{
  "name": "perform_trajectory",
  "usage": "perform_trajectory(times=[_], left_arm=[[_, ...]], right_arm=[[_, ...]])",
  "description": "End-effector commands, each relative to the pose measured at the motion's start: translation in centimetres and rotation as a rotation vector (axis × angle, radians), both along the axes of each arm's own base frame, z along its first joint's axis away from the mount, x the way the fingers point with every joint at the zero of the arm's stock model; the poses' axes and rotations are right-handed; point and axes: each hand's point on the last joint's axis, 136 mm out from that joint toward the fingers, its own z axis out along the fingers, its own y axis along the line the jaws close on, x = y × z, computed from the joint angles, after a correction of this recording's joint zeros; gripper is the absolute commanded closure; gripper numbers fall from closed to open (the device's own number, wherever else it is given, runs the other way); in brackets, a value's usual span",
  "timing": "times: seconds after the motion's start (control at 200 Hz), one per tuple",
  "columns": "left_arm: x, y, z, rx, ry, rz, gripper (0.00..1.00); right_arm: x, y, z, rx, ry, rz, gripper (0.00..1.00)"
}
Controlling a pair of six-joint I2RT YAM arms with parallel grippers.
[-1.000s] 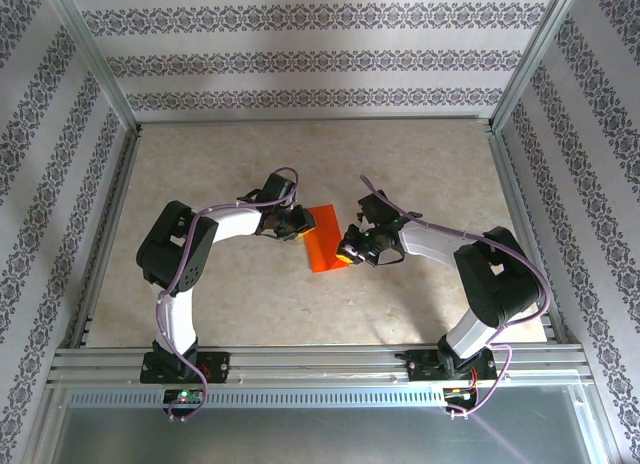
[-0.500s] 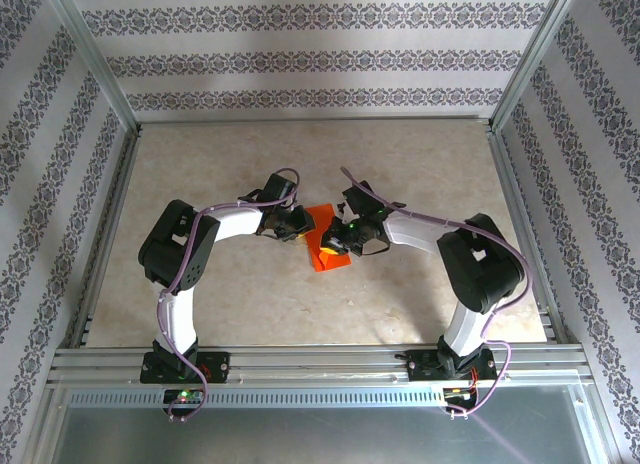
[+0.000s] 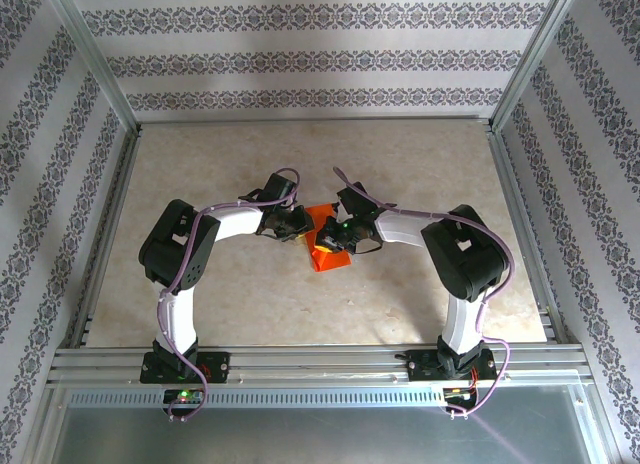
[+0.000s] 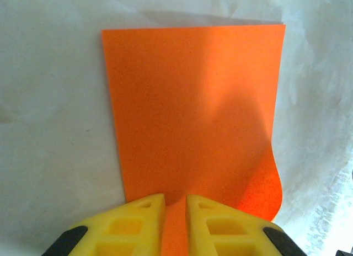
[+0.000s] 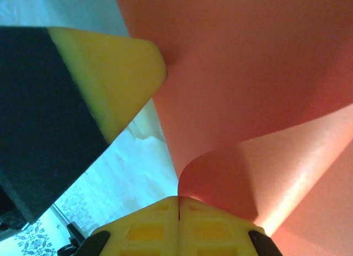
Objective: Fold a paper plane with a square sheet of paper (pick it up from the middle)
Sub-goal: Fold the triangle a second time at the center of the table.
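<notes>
At centre the sheet (image 4: 193,112) lies near-to-far, right hand (image 5: 178,201) pinching it, left hand (image 4: 175,198) unclear.

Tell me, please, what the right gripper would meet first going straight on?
Probably the bright orange square sheet of paper, curling just ahead of the right gripper; depth is unclear.

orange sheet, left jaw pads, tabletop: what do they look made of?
The sheet is most likely thin matte paper: fine grain, no gloss, one near corner curling up softly. The left jaws look like smooth yellow moulded plastic with recessed pockets, possibly printed, can't tell. The table is a mottled beige, stone-look surface, perhaps laminate or vinyl; the look leaves that open.
</notes>
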Motion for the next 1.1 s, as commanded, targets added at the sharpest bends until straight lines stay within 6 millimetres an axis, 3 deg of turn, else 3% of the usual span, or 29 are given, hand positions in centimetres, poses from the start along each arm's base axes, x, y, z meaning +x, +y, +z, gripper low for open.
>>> perform_trajectory(times=[0.0, 0.415, 1.094], left_arm=[[-1.5, 0.8, -2.5, 0.074, 0.072, -0.010, 0.82], [-1.7, 1.0, -2.7, 0.075, 0.077, -0.006, 0.82], [-1.8, 1.0, -2.8, 0.075, 0.080, -0.004, 0.82]], right_arm=[[0.8, 0.7, 0.2, 0.013, -0.025, -0.011, 1.00], [1.1, 0.1, -1.2, -0.029, -0.019, -0.047, 1.00], [1.3, 0.4, -1.7, -0.019, -0.014, -0.052, 1.00]])
